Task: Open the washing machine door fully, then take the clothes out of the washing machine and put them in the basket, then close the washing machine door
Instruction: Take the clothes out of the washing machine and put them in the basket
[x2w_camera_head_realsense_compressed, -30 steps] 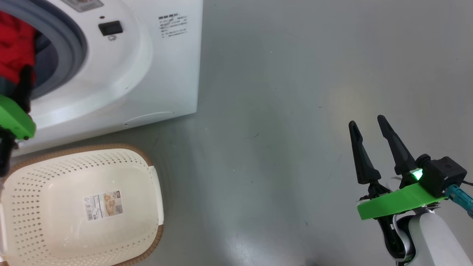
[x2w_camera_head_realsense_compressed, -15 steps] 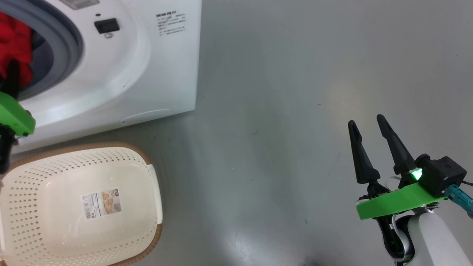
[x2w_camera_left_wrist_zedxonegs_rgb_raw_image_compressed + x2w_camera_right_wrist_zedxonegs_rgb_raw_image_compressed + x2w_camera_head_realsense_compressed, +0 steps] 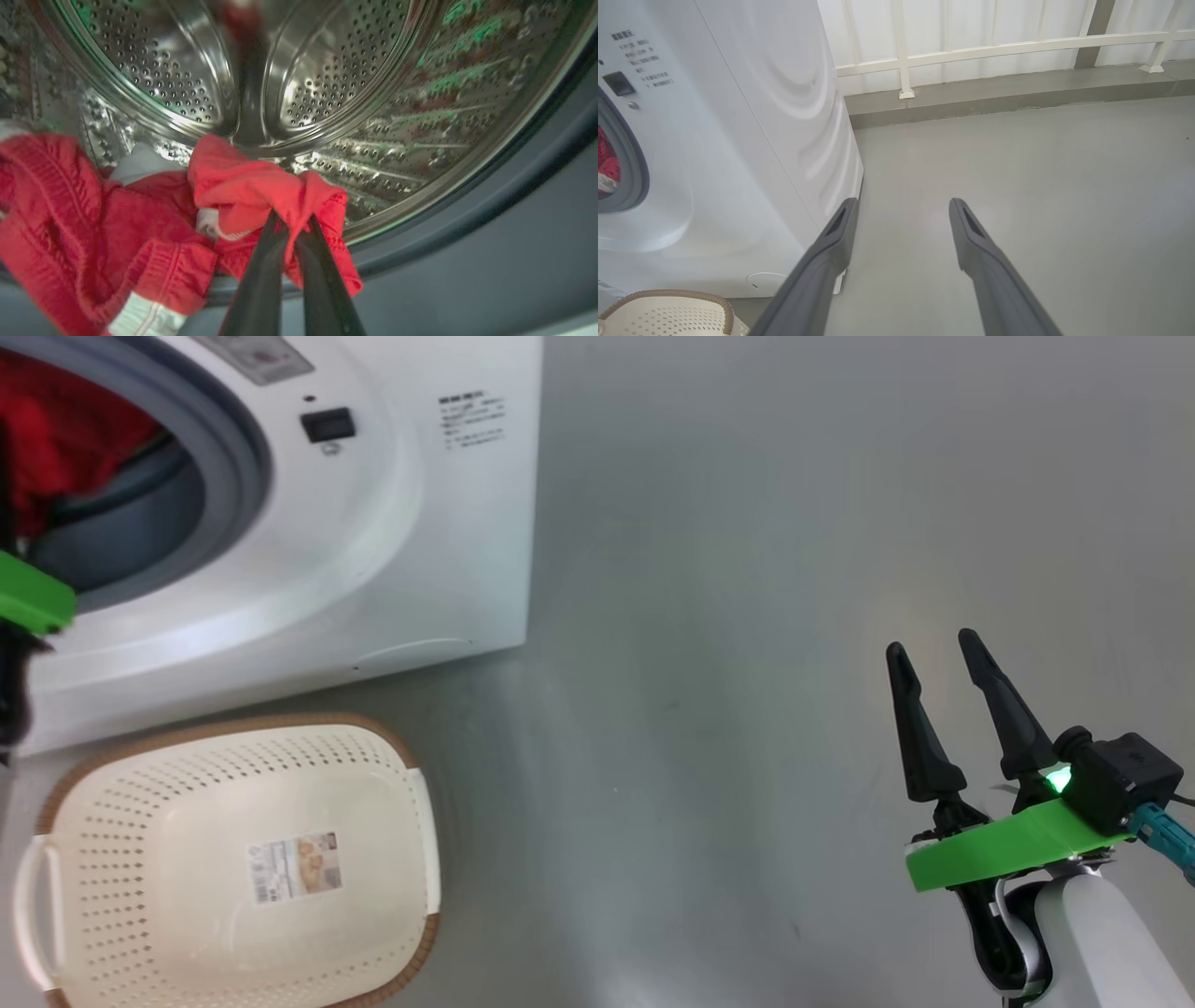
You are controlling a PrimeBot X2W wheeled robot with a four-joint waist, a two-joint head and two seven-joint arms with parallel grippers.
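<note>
The white washing machine stands at the upper left, its grey seal uncovered; the washing machine door is out of view. Red clothes lie at the drum mouth. In the left wrist view my left gripper is shut on a fold of the red clothes in front of the steel drum. Its green mount shows at the left edge of the head view. The cream basket sits empty on the floor below the machine. My right gripper hangs open over bare floor at the lower right.
Grey floor stretches to the right of the machine. In the right wrist view the open right gripper points past the machine's side toward a white railing on a low kerb. The basket's rim shows bottom left.
My left gripper has gone from open to shut on the red fabric. The head camera has shifted, so machine and basket sit further right. The right arm has stayed still.
</note>
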